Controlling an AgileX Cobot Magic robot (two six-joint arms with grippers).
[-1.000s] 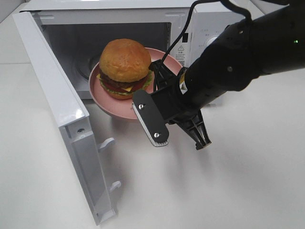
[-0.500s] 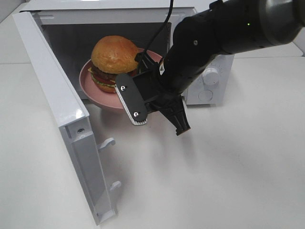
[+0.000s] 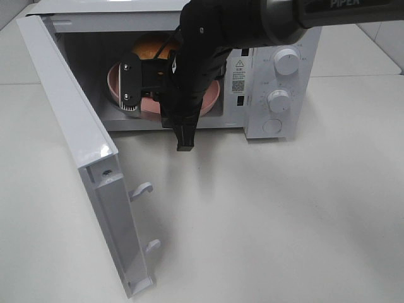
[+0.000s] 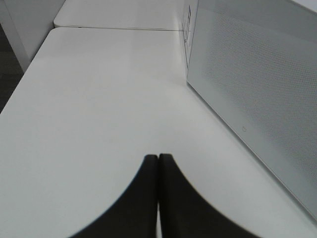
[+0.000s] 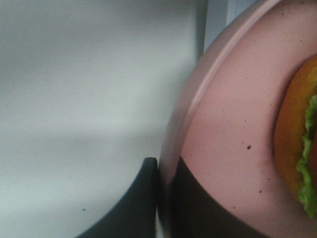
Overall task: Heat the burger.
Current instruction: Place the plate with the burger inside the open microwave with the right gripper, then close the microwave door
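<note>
Exterior high view first: where does the burger sit?

Your burger (image 3: pixel 151 46) is inside the microwave (image 3: pixel 284 38), on the pink plate (image 3: pixel 114 83). Your right arm (image 3: pixel 208 38) reaches in over it and covers most of it, so only its golden top shows behind the arm. The door (image 3: pixel 69 139) stands wide open, swung out to the left.

Which way does it point?

It is round, so you get no long axis to line up. It stands upright on the plate, crown upward. The right wrist view catches just its edge: brown bun (image 5: pixel 292 129) with green lettuce (image 5: pixel 308 173) sticking out.

And the claws?

Your right claw (image 5: pixel 159 171) is clamped on the plate's rim, one dark finger on each side of it. Whether the plate rests on the microwave floor or hangs just above it, I cannot tell.

Your left claw (image 4: pixel 158 159) is closed with nothing in it. Its fingers are pressed together above the white table (image 4: pixel 89 99), beside a white dotted panel (image 4: pixel 257 89).
</note>
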